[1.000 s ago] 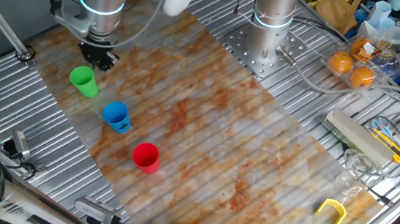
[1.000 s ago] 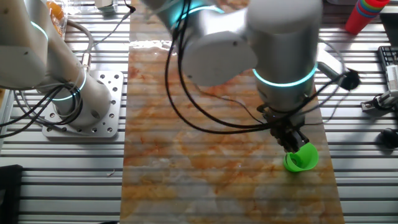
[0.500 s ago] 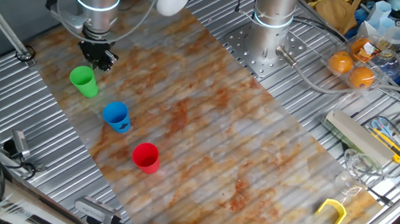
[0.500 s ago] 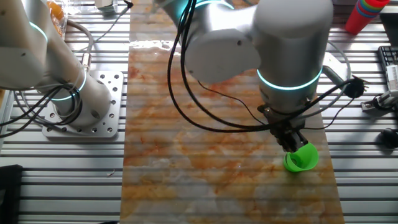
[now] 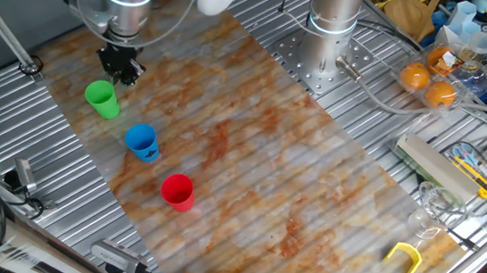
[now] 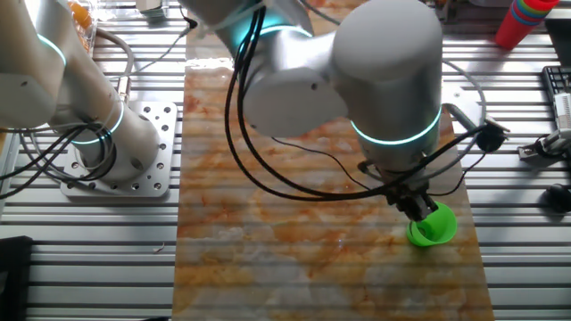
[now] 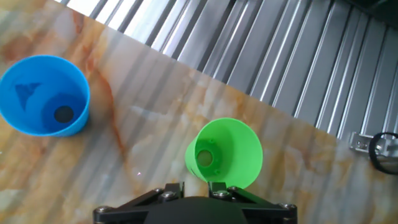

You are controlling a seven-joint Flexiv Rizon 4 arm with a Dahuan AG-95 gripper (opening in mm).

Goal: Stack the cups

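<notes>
The green cup stands upright at the far left of the marbled board. The blue cup and the red cup stand in a row nearer the front. My gripper hangs just behind the green cup, slightly above its rim, jaws a little apart and empty. In the other fixed view the gripper sits at the rim of the green cup. In the hand view the green cup is just ahead of the gripper, with the blue cup at the left. The red cup is out of the hand view.
A second arm's base stands at the board's far edge. Oranges, clear cups and tools lie on the right. A separate stack of cups stands off the board. Ribbed metal table surrounds the board.
The arm's wrist has shifted slightly but the gripper has stayed in place by the green cup. None of the three cups has moved.
</notes>
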